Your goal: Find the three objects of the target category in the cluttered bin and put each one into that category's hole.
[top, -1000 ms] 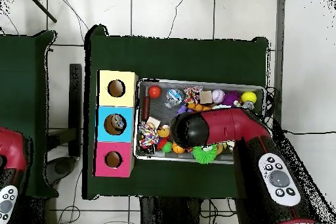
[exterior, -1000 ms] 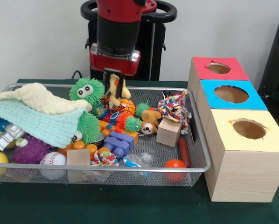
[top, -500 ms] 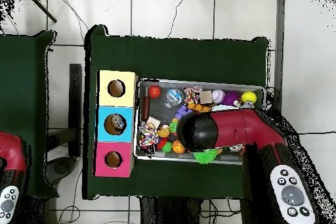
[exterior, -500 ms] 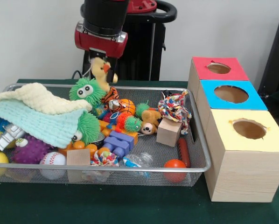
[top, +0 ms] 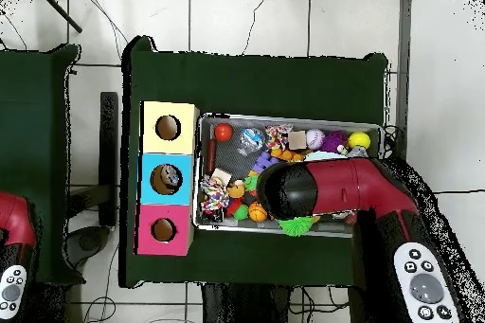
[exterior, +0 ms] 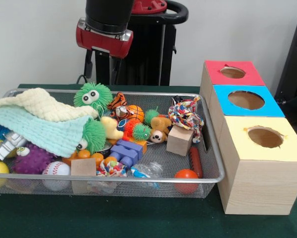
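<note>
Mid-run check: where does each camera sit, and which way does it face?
Front view: across the table, facing the robot, looking over the wire bin and the boxes; the arm enters from the top.
Overhead view: above the table, looking straight down on the bin; the arm reaches in from the bottom right.
Shared: bin, boxes and arm, turned half round between views.

boxes [exterior: 258, 144]: no lettering, no numbers.
toys in wire bin [exterior: 214, 148]: no legible labels or brands.
arm [exterior: 106, 22]: no readable markings.
</note>
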Controlling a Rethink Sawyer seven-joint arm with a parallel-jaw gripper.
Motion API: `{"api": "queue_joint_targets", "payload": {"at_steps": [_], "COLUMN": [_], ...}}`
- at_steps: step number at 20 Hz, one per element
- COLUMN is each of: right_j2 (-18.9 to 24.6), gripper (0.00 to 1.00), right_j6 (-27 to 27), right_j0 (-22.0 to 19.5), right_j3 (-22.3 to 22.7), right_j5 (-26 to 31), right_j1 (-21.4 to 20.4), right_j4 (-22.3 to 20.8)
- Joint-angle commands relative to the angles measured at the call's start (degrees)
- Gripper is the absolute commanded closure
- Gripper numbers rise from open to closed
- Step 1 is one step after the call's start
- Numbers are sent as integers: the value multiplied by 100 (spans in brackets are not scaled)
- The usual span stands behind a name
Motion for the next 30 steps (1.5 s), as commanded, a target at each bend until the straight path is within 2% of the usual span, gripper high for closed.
{"api": "queue_joint_targets", "payload": {"at_steps": [1,7,11,14,18,26,30], "right_j2": [-42,533,788,1276,1539,1563,994], "gripper": [0,0,0,0,0,0,0], "right_j6": [-233,-536,-581,-700,-594,-416,32], "right_j0": [54,-215,-352,-711,-882,-816,-333], "right_j3": [218,483,612,771,772,735,556], "right_j5": [-144,-837,-1256,-1950,-2401,-2413,-2206], "right_j1": [116,416,572,907,1164,1167,1061], "right_j4": [-246,68,110,168,35,-51,-136]}}
